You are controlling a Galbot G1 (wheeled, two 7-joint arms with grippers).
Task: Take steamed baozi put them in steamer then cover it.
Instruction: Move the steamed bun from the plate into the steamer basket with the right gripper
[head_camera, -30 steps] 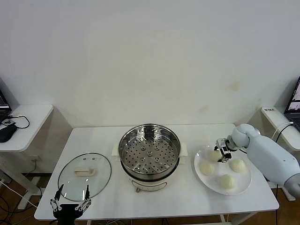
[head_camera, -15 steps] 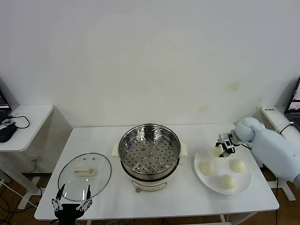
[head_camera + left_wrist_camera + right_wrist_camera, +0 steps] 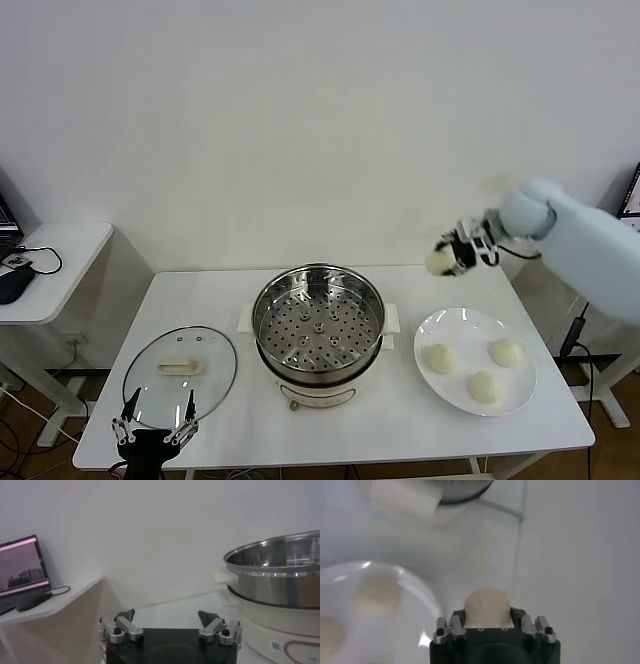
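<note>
The head view shows, at the far left, the left hand [image 3: 152, 436] parked low at the front edge of the counter [image 3: 330, 425], its fingers spread wide and holding nothing, as the left wrist view confirms. Just behind it the cover [image 3: 180, 367] lies flat on the counter, its cream handle up. In the middle stands the steamer [image 3: 318, 318] on its white pot base; its perforated basket has no bun inside yet. To the right, the white plate [image 3: 475, 345] now carries three steamed baozi, while a second ago it carried four. The fourth baozi [image 3: 439, 261] is in the air, above the counter between the steamer and the plate, a little behind both, held by the right hand [image 3: 459, 251]. In the right wrist view this hand is closed firmly around the bun [image 3: 487, 607], which fills the gap between the fingers. A second ago this hand was down at the plate; it has since risen and moved toward the steamer. So the first bun is probably on its way, and three more plus the covering remain.
</note>
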